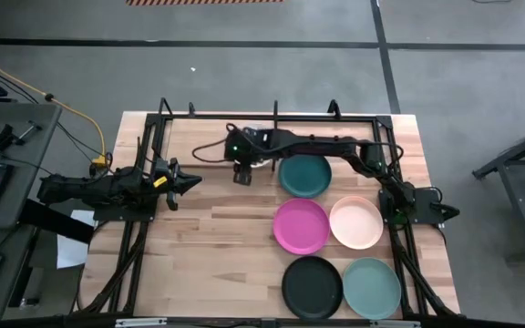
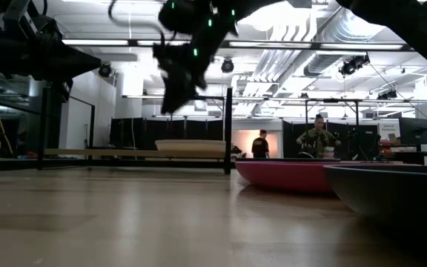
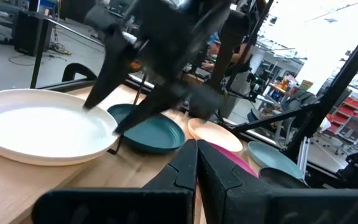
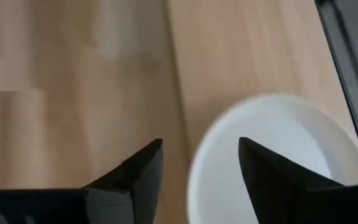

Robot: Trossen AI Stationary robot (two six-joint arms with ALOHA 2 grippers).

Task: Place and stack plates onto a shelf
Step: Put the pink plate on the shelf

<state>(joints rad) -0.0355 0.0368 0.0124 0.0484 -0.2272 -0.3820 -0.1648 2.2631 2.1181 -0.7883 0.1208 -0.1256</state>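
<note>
The left gripper (image 1: 190,181) waits at the table's left edge, fingers pressed together and empty, clear of the work. The right gripper (image 4: 201,165) hangs above the white plate (image 4: 272,155) on the shelf (image 1: 274,115), fingers spread with nothing between them, apparently a release. The teal plate (image 1: 305,175) lies beside it; pink plate (image 1: 301,226), peach plate (image 1: 356,222), black plate (image 1: 312,285) and grey-green plate (image 1: 371,285) lie nearer, within the right arm's reach.

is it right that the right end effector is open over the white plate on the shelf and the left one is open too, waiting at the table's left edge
Not quite. The right end effector is open above the white plate, but the left end effector is shut, its fingers pressed together in the left wrist view. It does wait at the table's left edge.
</note>
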